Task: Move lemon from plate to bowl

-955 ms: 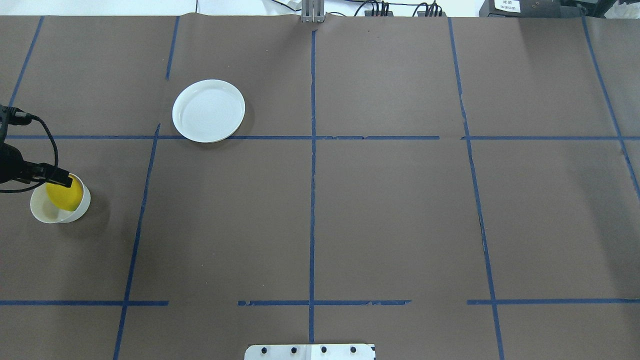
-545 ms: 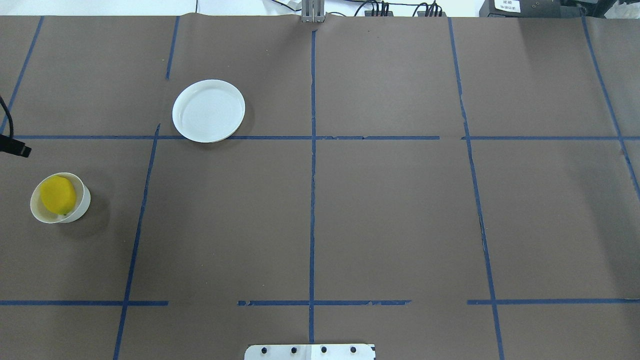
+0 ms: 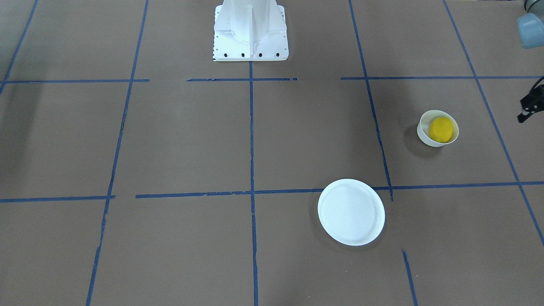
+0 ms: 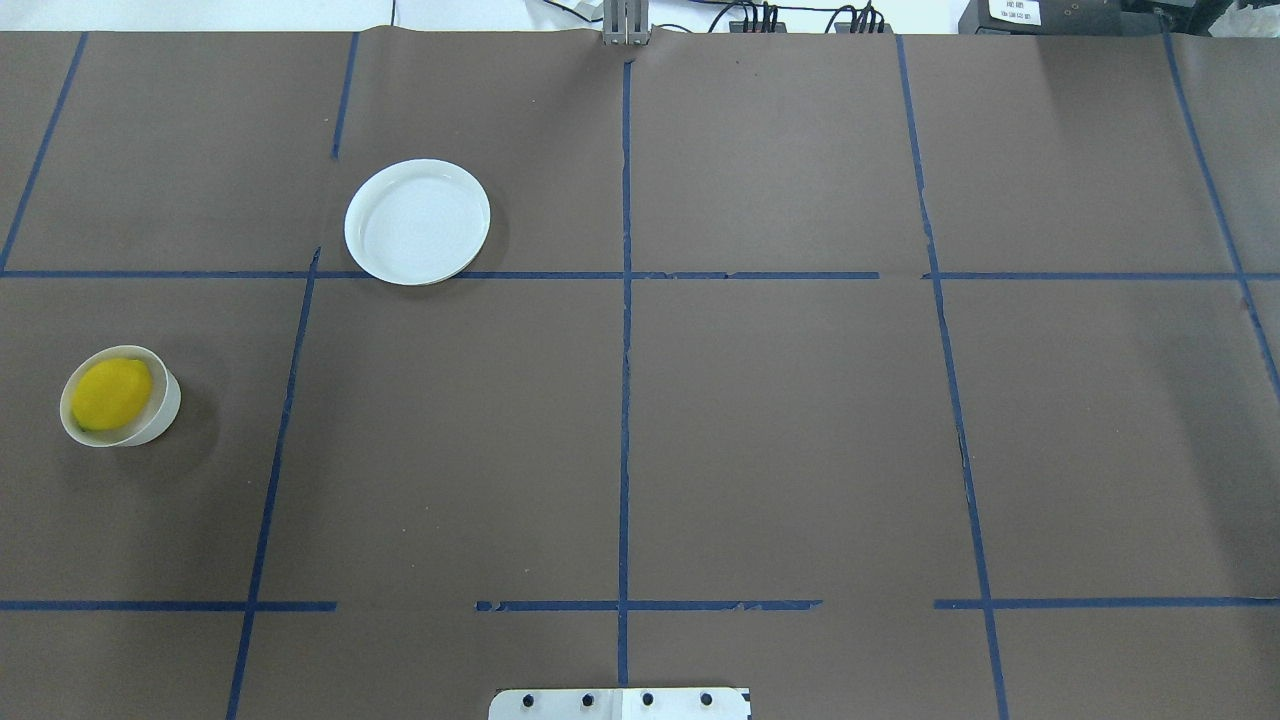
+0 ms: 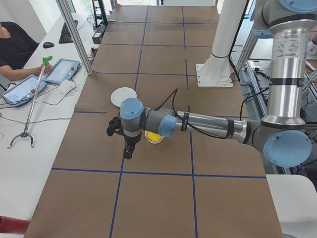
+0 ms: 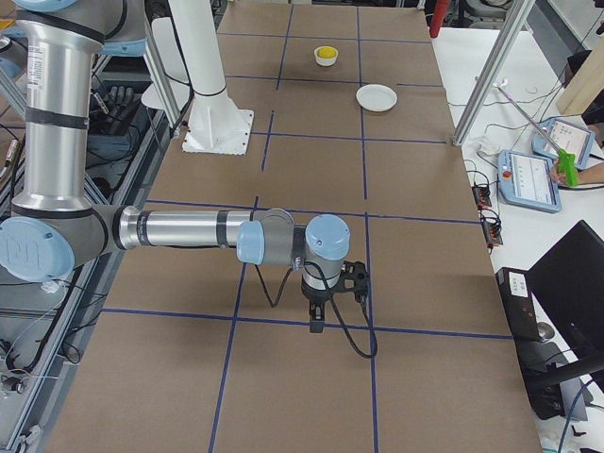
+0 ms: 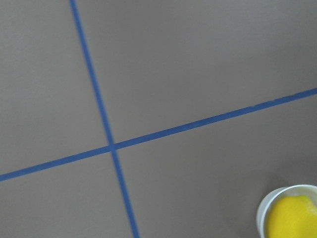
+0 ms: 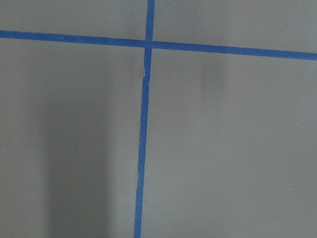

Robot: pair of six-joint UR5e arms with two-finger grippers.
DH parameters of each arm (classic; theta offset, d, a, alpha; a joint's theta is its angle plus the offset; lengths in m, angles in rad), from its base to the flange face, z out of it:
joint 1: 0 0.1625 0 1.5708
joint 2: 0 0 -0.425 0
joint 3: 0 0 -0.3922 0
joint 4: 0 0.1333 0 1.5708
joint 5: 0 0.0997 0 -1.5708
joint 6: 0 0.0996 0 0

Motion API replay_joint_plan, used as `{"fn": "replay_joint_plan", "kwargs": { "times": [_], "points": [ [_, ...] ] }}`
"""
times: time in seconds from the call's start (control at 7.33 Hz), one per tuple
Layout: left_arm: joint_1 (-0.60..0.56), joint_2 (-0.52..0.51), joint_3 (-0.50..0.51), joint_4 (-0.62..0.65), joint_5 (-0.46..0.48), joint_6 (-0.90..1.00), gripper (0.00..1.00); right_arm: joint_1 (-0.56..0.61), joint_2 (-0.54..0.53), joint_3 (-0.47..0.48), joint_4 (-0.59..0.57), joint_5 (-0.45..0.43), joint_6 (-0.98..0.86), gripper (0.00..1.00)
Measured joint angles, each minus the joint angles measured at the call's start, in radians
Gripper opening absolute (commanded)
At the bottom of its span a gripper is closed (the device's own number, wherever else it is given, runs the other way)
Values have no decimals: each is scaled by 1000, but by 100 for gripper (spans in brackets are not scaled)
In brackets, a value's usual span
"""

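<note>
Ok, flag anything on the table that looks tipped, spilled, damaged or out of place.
Nothing serious. The lemon sits inside the upright bowl, and the plate lies flat and empty. Only the blue tape grid is ragged, with gaps in the line nearest the robot.

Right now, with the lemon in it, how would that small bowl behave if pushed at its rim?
The bowl looks thin-walled and deep for its width, so it is probably light and may tip or slide. The lemon fills most of it and likely adds steadying weight, though its rounded shape could roll inside.
</note>
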Motion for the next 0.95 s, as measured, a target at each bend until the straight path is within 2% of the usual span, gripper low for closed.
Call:
{"fn": "replay_joint_plan", "kwargs": {
  "times": [0.68, 0.95],
  "points": [
    [-82, 16, 15, 176, -4, 55, 100, 0, 0, 0, 0, 0, 0, 100],
    [-92, 17, 19, 202, -3, 57, 100, 0, 0, 0, 0, 0, 0, 100]
  ]
}}
